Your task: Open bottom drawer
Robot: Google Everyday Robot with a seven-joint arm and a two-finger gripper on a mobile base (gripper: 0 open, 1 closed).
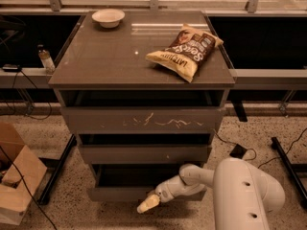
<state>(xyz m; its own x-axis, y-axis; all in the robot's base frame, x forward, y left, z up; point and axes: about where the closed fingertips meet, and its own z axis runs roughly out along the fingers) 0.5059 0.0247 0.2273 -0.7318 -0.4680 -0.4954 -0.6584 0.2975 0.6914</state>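
Bottom drawer, lowest of three in the cabinet, is seen sitting proud of the fronts above it, w/ a dark strip of box interior exposed behind its plain front, so the opening is judged maybe a third to halfway, not fully extended. The gripper is found low at the drawer's front face, approx. centre, its pale tip angled down-left twd the floor and lying over or just below the front's lower edge. Contact w/ the front can't be confirmed, and whether the gripper is wide or narrow can't be told from this angle. The arm is run in from the right, from the white robot body parked at the cabinet's right corner. What's left, by judgement: only withdrawal. The mid drawer and the scratched top drawer are seen w/ dark gaps above them but are not being touched. Up on the cabinet top a chip bag is laid near the right edge and a small bowl is set at the back left, both well apart from the action. A small bottle is stood on the ledge to the left, and a cardboard box is parked on the floor at the lower left.
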